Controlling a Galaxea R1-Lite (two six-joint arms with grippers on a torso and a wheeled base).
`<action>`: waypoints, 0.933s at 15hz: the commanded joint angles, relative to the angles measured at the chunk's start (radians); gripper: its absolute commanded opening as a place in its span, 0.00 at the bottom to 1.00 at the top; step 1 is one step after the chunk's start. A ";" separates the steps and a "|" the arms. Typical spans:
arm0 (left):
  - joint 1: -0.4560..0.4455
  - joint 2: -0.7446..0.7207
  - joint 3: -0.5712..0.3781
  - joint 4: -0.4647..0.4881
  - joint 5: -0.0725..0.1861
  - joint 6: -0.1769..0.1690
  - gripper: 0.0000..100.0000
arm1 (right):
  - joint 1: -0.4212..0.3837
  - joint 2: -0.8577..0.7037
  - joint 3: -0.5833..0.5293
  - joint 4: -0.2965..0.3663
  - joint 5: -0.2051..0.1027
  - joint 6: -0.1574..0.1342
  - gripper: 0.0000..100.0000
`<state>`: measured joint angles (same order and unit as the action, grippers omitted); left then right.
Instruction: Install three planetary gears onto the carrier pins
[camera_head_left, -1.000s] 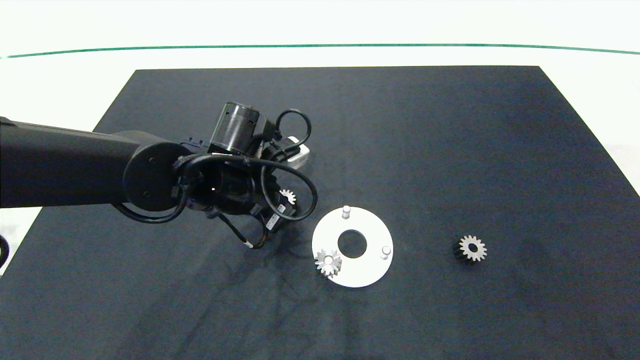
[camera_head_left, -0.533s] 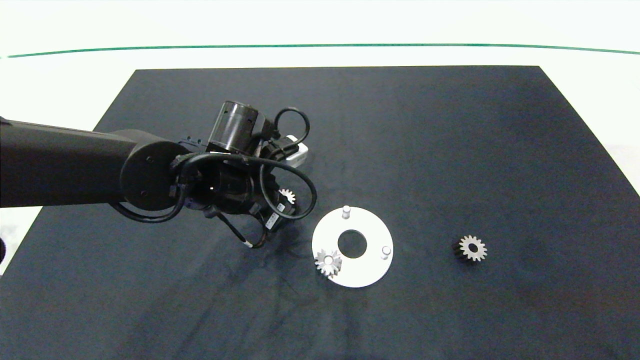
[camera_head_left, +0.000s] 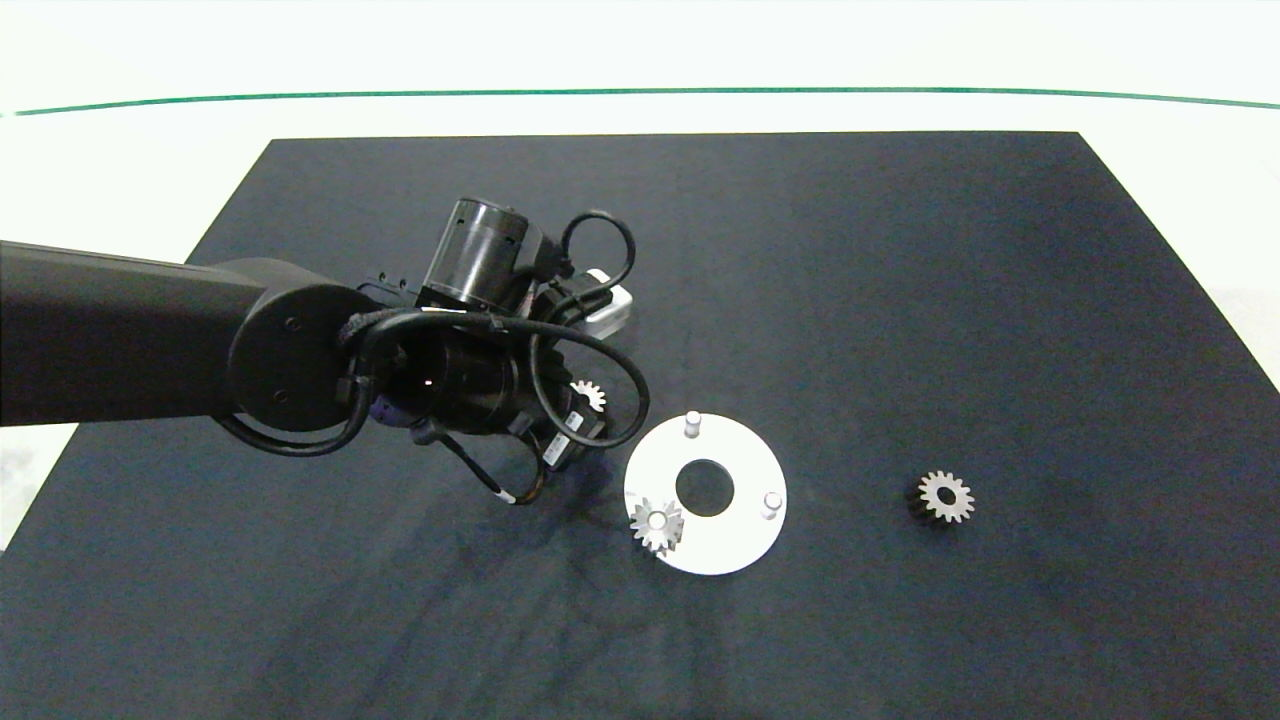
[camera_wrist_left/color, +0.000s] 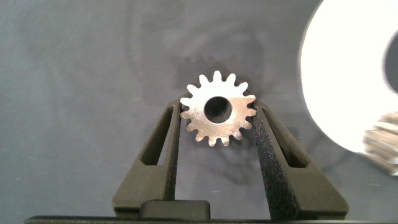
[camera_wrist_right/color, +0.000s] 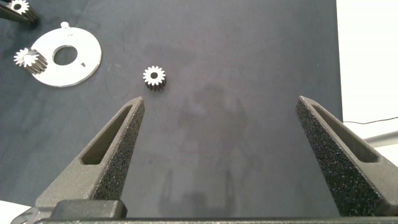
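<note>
This looks like a robotics lab or test bench rather than a home or shop. A plain white tabletop (camera_head_left: 150, 170) carries a dark, matte rectangular mat (camera_head_left: 850, 300) as a work surface, and a thin green line (camera_head_left: 640, 92) runs across the table's far side. A dark robot arm with exposed black cables (camera_head_left: 150, 335) reaches in over the mat.

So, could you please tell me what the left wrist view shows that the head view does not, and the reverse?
Only the left wrist view shows the left gripper with both fingers pressed against a gear, its whole toothed outline and centre hole clear. Only the head view shows two bare pins, the loose gear on the black mat and the left arm. Both show the white disc and the gear already on a pin.
</note>
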<state>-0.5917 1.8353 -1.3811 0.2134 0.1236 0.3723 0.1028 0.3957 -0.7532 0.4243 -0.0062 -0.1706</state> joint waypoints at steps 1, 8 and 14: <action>-0.046 -0.022 0.004 -0.002 0.008 -0.015 0.04 | 0.000 0.000 0.000 0.002 0.000 -0.001 1.00; -0.172 -0.001 -0.055 -0.002 0.068 -0.020 0.04 | 0.000 -0.002 -0.003 0.002 -0.001 -0.001 1.00; -0.212 0.048 -0.092 0.000 0.094 -0.021 0.04 | 0.000 0.000 -0.002 0.002 0.000 -0.001 1.00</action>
<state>-0.8000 1.8626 -1.4664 0.2121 0.2164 0.3496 0.1023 0.3953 -0.7562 0.4243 -0.0057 -0.1706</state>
